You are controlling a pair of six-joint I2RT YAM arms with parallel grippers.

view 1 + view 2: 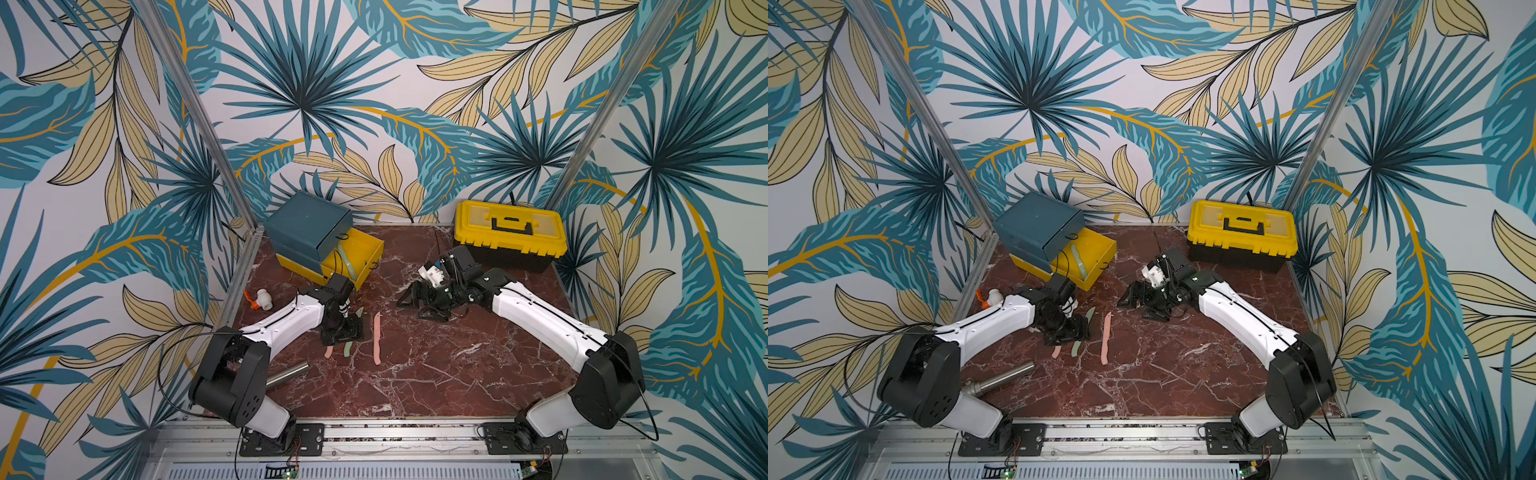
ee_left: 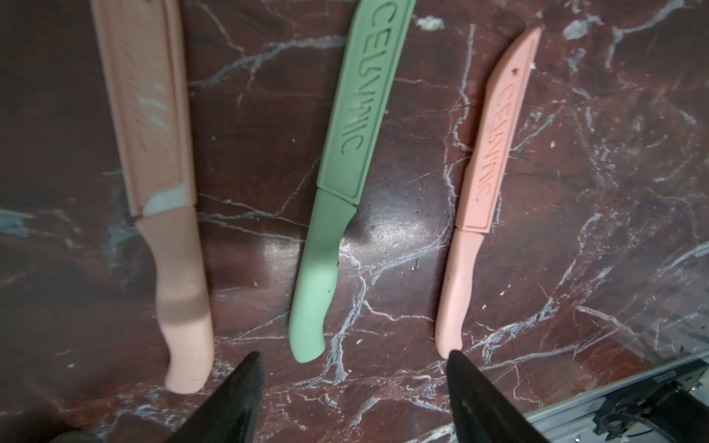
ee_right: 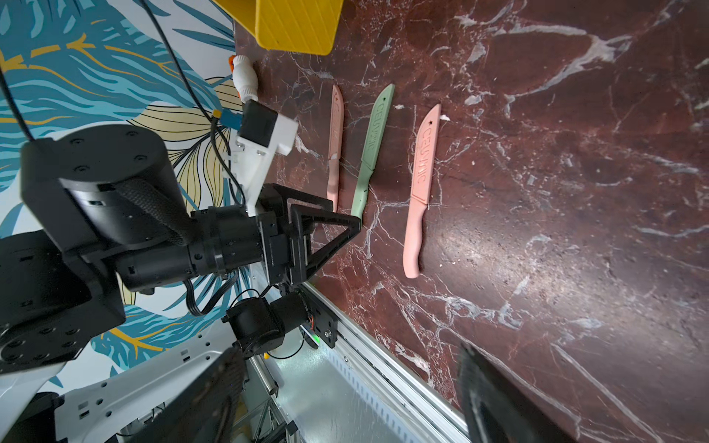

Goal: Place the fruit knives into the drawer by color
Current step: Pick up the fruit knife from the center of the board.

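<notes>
Maroon marble tabletop (image 1: 436, 374) holds the drawer (image 1: 307, 224), ringed by leaf-print wallpaper walls (image 1: 374, 83)

even light, slight wrist-view blur

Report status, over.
Left tool open over green knife, nothing held. Right tool open, empty. Pink knives either side on table; second green knife in open yellow drawer. Steel cylinder well aside.

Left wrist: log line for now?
left hand open above green knife | right hand open, empty | two pink knives on table
</notes>
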